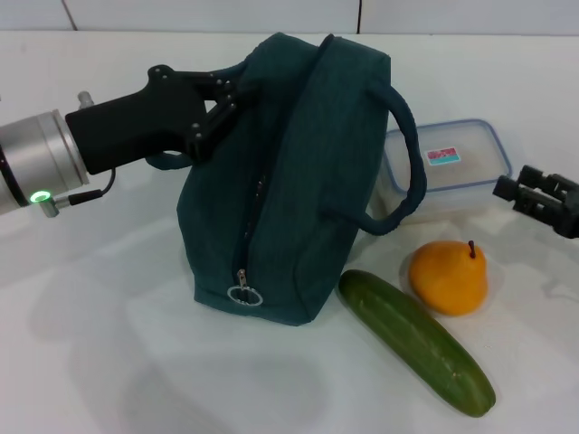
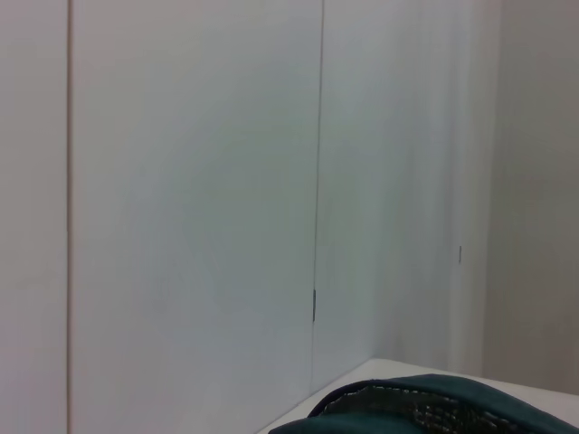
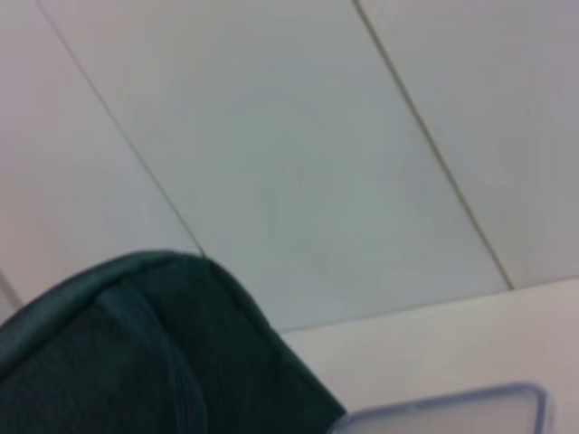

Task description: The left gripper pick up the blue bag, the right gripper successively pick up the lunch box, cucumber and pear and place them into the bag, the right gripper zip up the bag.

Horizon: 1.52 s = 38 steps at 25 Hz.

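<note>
Head view had the left gripper [image 1: 220, 108] clenched on the blue bag [image 1: 289, 181], propping it for loading, while the right gripper [image 1: 540, 196] sat right of the lunch box [image 1: 445, 167], open and empty.

Dark teal bag [image 1: 289, 181] stands zipped; lunch box [image 1: 452, 167], pear [image 1: 448, 276], cucumber [image 1: 416, 342] lie beside it.

- Spotting one label only: a small red-and-teal sticker [image 1: 442, 155] on the lid of the lunch box [image 1: 452, 176].
- Print on it too small to read.
- No other readable text, brand or number anywhere.
</note>
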Available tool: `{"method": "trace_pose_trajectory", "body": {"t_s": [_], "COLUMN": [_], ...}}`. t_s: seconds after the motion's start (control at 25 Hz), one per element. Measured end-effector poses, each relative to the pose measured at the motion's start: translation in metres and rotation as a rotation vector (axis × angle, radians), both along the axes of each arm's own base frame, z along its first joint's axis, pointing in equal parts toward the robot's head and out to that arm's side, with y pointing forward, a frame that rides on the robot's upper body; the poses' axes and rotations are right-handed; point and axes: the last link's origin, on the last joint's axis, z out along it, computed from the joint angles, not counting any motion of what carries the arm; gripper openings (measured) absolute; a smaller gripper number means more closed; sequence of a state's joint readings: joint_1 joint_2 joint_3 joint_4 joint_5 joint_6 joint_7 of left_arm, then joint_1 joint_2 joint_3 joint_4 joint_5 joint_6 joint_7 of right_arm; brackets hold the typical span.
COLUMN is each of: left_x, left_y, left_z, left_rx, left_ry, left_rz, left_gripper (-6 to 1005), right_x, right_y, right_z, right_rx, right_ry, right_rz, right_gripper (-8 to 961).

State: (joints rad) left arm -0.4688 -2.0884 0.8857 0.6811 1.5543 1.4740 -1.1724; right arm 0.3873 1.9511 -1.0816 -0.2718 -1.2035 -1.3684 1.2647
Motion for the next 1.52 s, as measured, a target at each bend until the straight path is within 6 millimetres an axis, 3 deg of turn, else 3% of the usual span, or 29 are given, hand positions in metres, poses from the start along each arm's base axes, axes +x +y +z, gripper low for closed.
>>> {"method": "trace_pose_trajectory", "body": {"t_s": [0.28, 0.56, 0.92, 1.52], "left_x": [0.000, 0.002, 0.006, 0.001], "left_y": [-0.002, -0.002, -0.009, -0.020], "left_z": [-0.003, -0.013, -0.023, -0.021], "left_rx": [-0.001, -0.003, 0.024, 0.055], "left_ry": [0.001, 0.001, -0.026, -0.040], "left_rz": [-0.006, -0.037, -0.088, -0.120], "left_gripper": [47, 47, 47, 47], "right_x": [0.009, 0.014, 0.018, 0.017], "right_y": [-0.022, -0.040, -0.041, -0.018], "right_z": [0.011, 0.000, -0.012, -0.029], "right_rx": [0.116, 0.187, 0.104, -0.035], "right_ry": [0.131, 0.345, 0.501, 0.578], "right_rz": [-0.056, -0.197, -0.355, -0.527], "right_gripper": [687, 680, 670, 654]}}
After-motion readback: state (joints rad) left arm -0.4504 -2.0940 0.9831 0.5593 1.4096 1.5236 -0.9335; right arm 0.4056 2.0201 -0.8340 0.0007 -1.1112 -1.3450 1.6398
